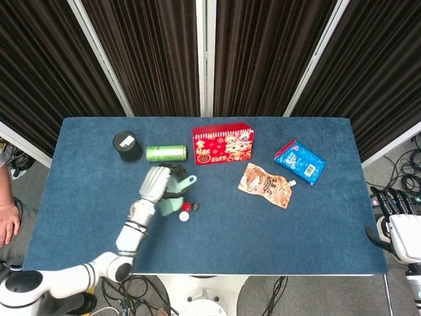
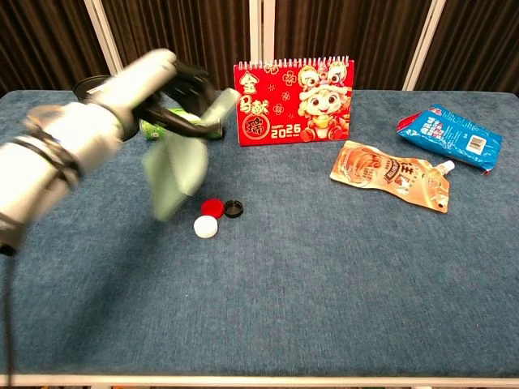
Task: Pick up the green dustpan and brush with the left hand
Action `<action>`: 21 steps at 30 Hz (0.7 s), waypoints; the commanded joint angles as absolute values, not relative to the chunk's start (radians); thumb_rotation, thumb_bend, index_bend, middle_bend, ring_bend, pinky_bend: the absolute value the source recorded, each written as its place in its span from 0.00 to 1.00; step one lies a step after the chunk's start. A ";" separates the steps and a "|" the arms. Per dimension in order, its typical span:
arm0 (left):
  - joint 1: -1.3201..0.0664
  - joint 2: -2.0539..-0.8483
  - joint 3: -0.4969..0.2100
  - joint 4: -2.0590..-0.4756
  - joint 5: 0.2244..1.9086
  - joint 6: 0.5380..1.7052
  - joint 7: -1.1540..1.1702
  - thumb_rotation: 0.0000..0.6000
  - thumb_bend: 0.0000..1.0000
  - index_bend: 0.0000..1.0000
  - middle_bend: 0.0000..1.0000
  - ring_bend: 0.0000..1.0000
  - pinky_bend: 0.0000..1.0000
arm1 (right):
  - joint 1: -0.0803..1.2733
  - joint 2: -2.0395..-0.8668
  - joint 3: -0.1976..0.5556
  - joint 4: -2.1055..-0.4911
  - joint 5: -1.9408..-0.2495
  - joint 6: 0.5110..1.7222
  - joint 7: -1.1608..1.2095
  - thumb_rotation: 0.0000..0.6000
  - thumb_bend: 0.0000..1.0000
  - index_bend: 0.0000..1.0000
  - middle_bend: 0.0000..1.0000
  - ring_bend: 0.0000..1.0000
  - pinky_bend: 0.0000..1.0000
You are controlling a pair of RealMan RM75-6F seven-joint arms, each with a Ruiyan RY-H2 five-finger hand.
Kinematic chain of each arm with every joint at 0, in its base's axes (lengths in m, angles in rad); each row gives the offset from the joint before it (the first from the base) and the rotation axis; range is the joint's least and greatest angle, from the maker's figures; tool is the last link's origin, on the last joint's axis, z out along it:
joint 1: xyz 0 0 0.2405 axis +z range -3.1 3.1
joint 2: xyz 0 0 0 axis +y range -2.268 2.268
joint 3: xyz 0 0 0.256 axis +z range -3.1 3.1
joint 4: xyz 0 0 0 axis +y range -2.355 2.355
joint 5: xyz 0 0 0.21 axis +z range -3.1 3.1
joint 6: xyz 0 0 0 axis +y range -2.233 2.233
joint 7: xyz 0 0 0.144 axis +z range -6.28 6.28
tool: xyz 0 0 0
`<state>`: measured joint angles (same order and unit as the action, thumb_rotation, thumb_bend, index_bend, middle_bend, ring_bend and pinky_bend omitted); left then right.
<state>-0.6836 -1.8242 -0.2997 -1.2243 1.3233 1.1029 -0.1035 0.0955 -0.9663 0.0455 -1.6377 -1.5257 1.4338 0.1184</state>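
Green plastic hangs clear of the blue desk [image 1: 79, 217] as the robot's left hand [image 1: 155, 185] grips the green dustpan and brush [image 2: 180, 159] by the handle end, fingers wrapped round it. The long axis of the tool runs on a slant: the handle tip points up and away from the hand toward the red calendar [image 2: 293, 100], while the broad pale bristle end droops below the hand toward the robot's side of the desk. In the chest view the tool is blurred, so how firmly the fingers seat on it cannot be told. Just beside the hanging end lie three bottle caps [image 2: 213, 217], one red, one white, one black, just beside one another on the cloth. A green can [image 1: 166, 153] and a black mesh pen cup [image 1: 127, 147] sit beyond the hand. The right hand [image 1: 396, 214] rests well apart past the right desk edge, fingers spread and holding nothing, leaving the left plainly the working arm; the pick-up looks essentially done.
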 commanded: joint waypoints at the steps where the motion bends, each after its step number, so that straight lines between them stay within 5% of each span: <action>1: -0.647 -1.683 -0.228 -1.245 1.383 1.107 0.002 1.00 0.45 0.60 0.66 0.46 0.34 | 0.097 -0.969 0.045 -1.636 -1.527 1.431 0.120 1.00 0.22 0.00 0.13 0.00 0.00; 11: -0.686 -1.656 -0.139 -1.192 1.315 0.926 0.233 1.00 0.45 0.56 0.63 0.44 0.32 | 0.094 -0.971 0.041 -1.637 -1.535 1.439 0.119 1.00 0.22 0.00 0.13 0.00 0.00; 17: -0.714 -1.654 -0.129 -1.211 1.253 0.850 0.333 1.00 0.26 0.28 0.39 0.26 0.29 | 0.086 -0.965 0.039 -1.640 -1.529 1.446 0.117 1.00 0.22 0.00 0.13 0.00 0.00; 21: -0.695 -1.623 -0.144 -1.283 1.232 0.869 0.277 1.00 0.22 0.20 0.32 0.22 0.29 | 0.088 -0.966 0.040 -1.638 -1.522 1.437 0.117 1.00 0.22 0.00 0.13 0.00 0.00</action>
